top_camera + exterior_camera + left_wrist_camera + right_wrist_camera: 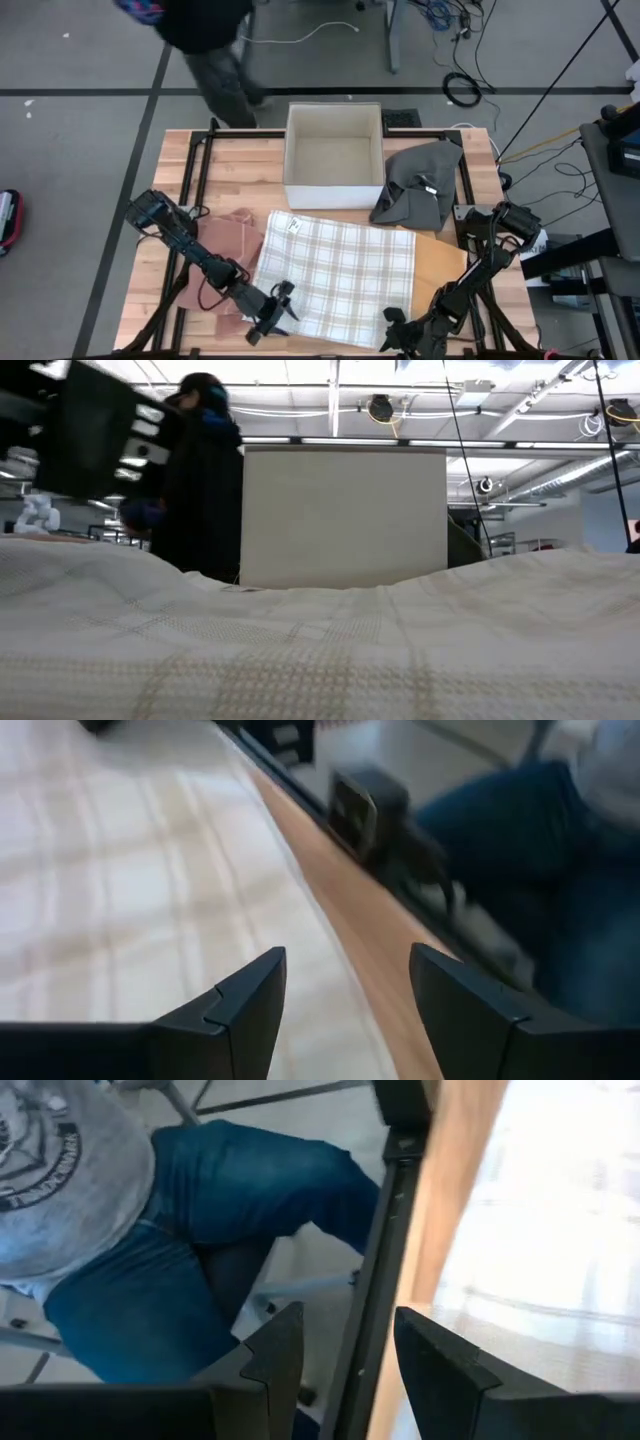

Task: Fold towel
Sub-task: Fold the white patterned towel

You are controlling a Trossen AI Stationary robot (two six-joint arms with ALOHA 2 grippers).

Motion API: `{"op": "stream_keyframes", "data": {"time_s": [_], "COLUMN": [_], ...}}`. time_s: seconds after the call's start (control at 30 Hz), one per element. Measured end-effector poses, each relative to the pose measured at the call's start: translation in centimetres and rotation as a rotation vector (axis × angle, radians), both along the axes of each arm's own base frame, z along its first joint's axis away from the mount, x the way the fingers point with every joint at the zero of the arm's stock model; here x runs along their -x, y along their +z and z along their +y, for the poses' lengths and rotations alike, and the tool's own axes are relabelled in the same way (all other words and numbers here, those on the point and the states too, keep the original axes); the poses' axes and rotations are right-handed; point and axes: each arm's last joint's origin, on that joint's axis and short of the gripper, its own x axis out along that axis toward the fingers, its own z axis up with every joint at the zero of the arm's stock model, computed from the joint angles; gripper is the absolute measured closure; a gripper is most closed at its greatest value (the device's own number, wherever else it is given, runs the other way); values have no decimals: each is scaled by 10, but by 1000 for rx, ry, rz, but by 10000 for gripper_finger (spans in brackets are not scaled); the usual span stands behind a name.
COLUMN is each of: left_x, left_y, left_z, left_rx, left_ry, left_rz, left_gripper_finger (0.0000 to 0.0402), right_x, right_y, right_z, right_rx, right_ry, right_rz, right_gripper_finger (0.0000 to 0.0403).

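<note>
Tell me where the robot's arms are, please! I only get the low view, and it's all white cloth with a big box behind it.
Observer: Seen from above, the left gripper is at the near left corner of the checked towel, with its jaws open.
Operator: Where's the other one?
Observer: The right gripper is by the towel's near right corner. Its jaws are open and empty too.
Operator: Is there anything else up there?
Observer: A grey cloth lies crumpled just to the right of the white box.
</note>
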Motion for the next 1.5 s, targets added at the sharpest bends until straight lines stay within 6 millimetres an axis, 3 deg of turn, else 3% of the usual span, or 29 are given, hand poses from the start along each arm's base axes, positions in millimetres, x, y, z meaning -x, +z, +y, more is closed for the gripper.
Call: {"op": "stream_keyframes", "data": {"time_s": [0.13,0.6,1.3,1.5], "left_x": [16,76,84,82], "left_y": [1,16,18,-2], "left_z": [-4,-11,-21,-24], "left_rx": [-112,-406,-322,-378], "left_ry": [-43,54,15,16], "left_rz": [57,156,168,206], "left_gripper_finger": [181,181,182,182], "right_x": [4,20,22,22], "right_y": [0,-7,-10,-10], "right_z": [3,3,-3,-3], "right_rx": [52,153,216,221], "right_ry": [-12,-66,-137,-138], "right_rz": [29,237,234,230], "right_gripper_finger": [259,259,259,259]}}
